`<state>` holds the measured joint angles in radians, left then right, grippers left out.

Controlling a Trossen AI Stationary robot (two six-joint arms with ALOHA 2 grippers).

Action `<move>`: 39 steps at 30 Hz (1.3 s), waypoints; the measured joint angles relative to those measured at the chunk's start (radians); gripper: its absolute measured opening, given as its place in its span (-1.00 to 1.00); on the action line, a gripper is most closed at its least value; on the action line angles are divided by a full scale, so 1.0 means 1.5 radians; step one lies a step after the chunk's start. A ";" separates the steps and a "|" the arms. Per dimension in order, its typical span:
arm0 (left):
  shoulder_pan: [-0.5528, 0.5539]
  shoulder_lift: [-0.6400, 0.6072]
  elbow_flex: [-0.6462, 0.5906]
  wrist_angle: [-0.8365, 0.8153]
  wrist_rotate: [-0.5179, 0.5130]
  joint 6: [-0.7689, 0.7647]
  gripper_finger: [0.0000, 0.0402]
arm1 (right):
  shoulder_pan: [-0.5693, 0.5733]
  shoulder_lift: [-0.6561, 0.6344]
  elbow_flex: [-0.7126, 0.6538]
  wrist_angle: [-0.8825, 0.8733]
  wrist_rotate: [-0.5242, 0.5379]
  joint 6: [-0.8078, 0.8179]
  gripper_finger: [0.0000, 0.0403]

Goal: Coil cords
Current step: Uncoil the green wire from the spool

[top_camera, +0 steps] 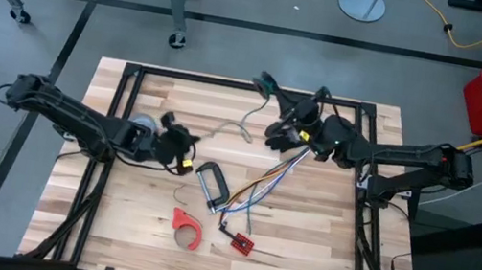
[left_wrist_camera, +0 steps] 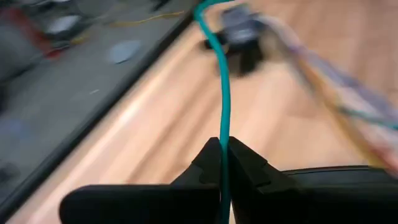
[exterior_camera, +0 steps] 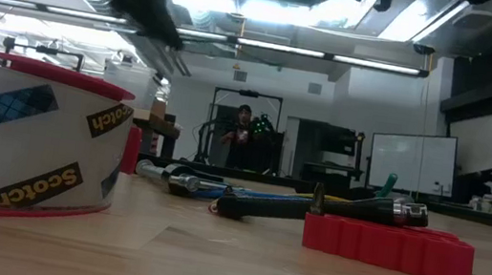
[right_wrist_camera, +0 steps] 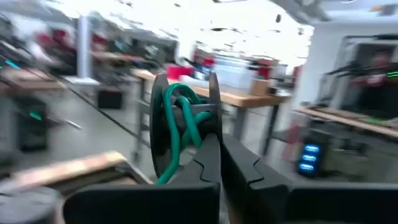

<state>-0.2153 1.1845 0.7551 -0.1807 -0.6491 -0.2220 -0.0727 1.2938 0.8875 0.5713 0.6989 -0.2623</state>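
The cord is thin and green. Part of it is wound on a small black round coil [right_wrist_camera: 183, 121], which also shows at the table's far middle [top_camera: 264, 84]. Its tail [top_camera: 231, 126] runs slack over the table to my left gripper [top_camera: 189, 146]. My left gripper [left_wrist_camera: 222, 152] is shut on the tail at the table's left middle. My right gripper [right_wrist_camera: 217, 158] is shut on the coil, and it shows by the far edge in the high view [top_camera: 273, 98]. My left gripper pinches the green tail [left_wrist_camera: 223, 127] between its two fingertips. The cord passes through the shut fingers and runs on away from them toward the coil and my right gripper. My right gripper pinches the coil by one black side disc [right_wrist_camera: 215, 118], at its rim, between its two fingers. The coil stands on edge beyond the fingertips, lifted off the table, with green turns [right_wrist_camera: 177, 115] between its two discs.
A multicoloured wire bundle [top_camera: 263, 179] joined to a small red board [top_camera: 241, 243] lies at the middle. A metal C-clamp [top_camera: 210, 186], a red tape dispenser [top_camera: 188, 226] and a grey tape roll [top_camera: 139, 126] lie nearby. A black frame [top_camera: 230, 83] borders the table.
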 joint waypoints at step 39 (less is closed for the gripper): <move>-0.001 -0.263 0.000 -0.155 -0.332 0.096 -1.00 | 0.000 0.000 0.000 -0.376 -0.157 0.221 -1.00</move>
<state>-0.2161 0.7907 0.7551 -0.4134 -1.1478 -0.0788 -0.0723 1.2934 0.8871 0.0076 0.4627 0.0699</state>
